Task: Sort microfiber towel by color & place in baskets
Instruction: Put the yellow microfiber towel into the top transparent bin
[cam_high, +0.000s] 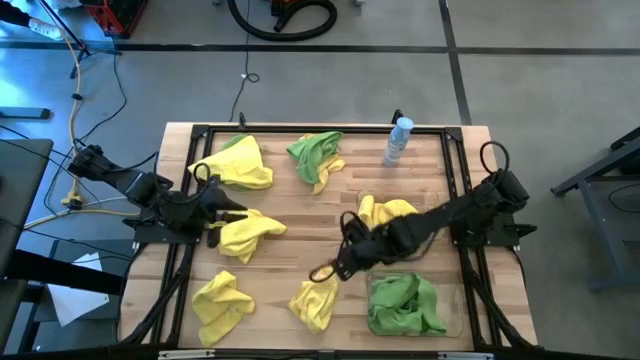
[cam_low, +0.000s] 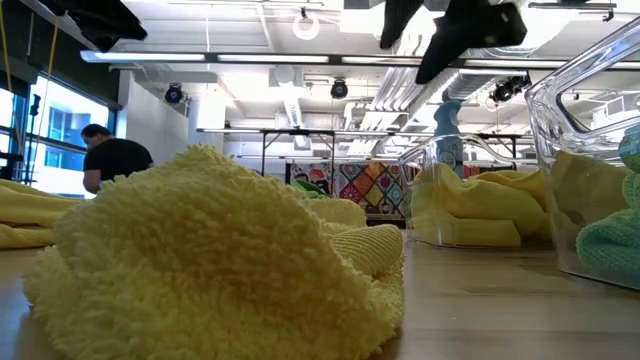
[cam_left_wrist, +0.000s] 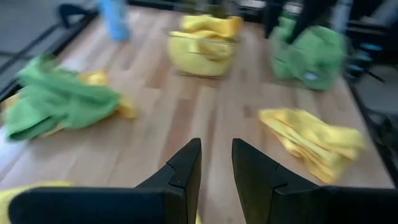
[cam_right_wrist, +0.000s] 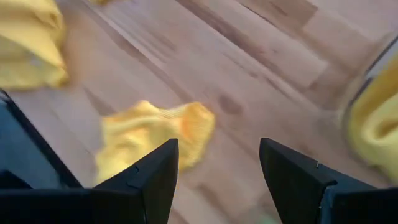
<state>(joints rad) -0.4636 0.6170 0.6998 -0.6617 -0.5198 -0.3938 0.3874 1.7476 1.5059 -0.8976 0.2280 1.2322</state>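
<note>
Several microfiber towels lie on the wooden table. A yellow towel (cam_high: 315, 302) (cam_right_wrist: 152, 137) rests rumpled near the near edge, and my right gripper (cam_high: 322, 272) (cam_right_wrist: 217, 162) hovers over it, partly open and touching nothing. My left gripper (cam_high: 232, 213) (cam_left_wrist: 216, 155) is over another yellow towel (cam_high: 248, 233) at the table's left, its fingers narrowly open. One clear basket (cam_high: 452, 318) holds green towels (cam_high: 405, 305). The other basket (cam_low: 425, 215) holds yellow towels (cam_high: 385, 212) (cam_left_wrist: 202, 50).
A yellow towel with green under it (cam_high: 238, 163) and a green one on yellow (cam_high: 318, 155) lie toward the far edge. Another yellow towel (cam_high: 222, 305) sits near left. A clear bottle with a blue cap (cam_high: 398, 140) stands far right. A black frame (cam_high: 455, 180) borders the table.
</note>
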